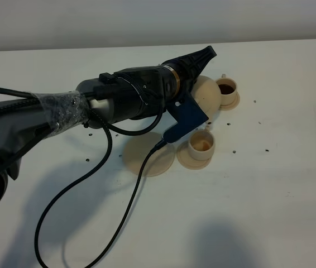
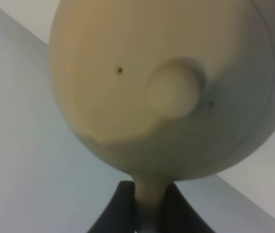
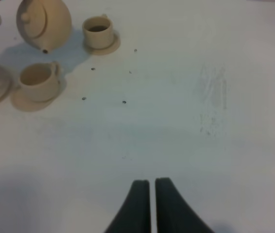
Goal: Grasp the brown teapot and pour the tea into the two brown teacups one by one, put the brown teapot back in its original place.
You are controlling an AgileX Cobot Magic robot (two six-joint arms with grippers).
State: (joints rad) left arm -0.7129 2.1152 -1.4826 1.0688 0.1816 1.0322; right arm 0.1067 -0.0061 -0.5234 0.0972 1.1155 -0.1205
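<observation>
The brown teapot (image 1: 208, 94) hangs tipped in the air just beyond the large saucer (image 1: 147, 156), on that saucer's right-hand side. The left gripper (image 2: 148, 187) is clamped on its loop handle (image 2: 149, 204).

In the high view, the left arm (image 1: 130, 97) reaches in from the left and passes over the large saucer's far edge. It hides much of the pot, so the grip itself cannot be seen there. A black cable (image 1: 108, 223) trails off the arm across the white table (image 1: 292, 184).

Only the left wrist view shows the hold. A dark finger presses on each side of the handle, and the lid with its round knob (image 2: 172, 94) fills much of the upper part of that picture.

The near teacup (image 1: 201, 144) stands on its own small saucer (image 1: 191, 162), touching the large saucer's right edge. The high view shows a faint amber tint inside this cup, which the right wrist view does not bring out. The far teacup (image 1: 226, 86) sits further right and beyond, also on a small saucer, with dark tea in it.

The right wrist view alone shows the spout (image 3: 45, 50), which points down toward the near teacup. That view also shows the right gripper (image 3: 151, 187) well to the right of the large saucer. Its jaws are closed together on nothing, above bare table.
</observation>
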